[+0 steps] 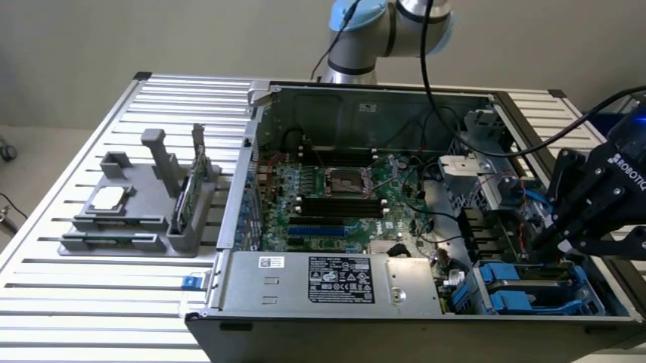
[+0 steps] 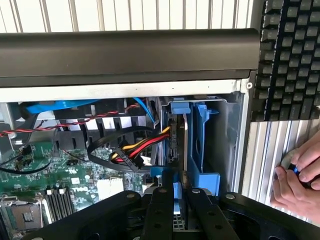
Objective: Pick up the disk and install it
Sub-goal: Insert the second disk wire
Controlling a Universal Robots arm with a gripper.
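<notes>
Gripper (image 2: 175, 192): is reaching down into the drive bay corner of the open computer case (image 1: 364, 94), at the exterior view's right; its black fingers (image 2: 162, 210) are sitting narrowly closed on the upper edge of the disk
Disk (image 2: 184, 145): is standing on edge inside the bay, a thin silver-grey metal slab seen edge-on, flanked by its blue plastic carrier (image 2: 200, 140); the printed label is not facing either camera
Disk location: is resting between the grey metal bay wall (image 2: 227, 135) and the bundle of red, yellow and black power wires (image 2: 142, 145), well inside the case and not on the tabletop
Step in hand: judging by the grasp and the disk already sitting in the bay, the installing stage is running and the pick-up is done; how deep the carrier is seated cannot be told
Next move requirement: is calling for a straight push along the bay rails with the carrier kept square, since tilting would likely bind it against the bay wall; the wire bundle just beside the disk is needing clearance
Second carrier (image 1: 515, 291): is lying in the lower bay near the front of the case in the exterior view
Motherboard (image 1: 343, 189): is lying exposed beside the bay, apart from the gripper
Person's hand (image 2: 297, 182): is resting on the slatted tabletop (image 1: 121, 302) outside the case, near a black keyboard (image 2: 290, 55), apart from the gripper
</notes>
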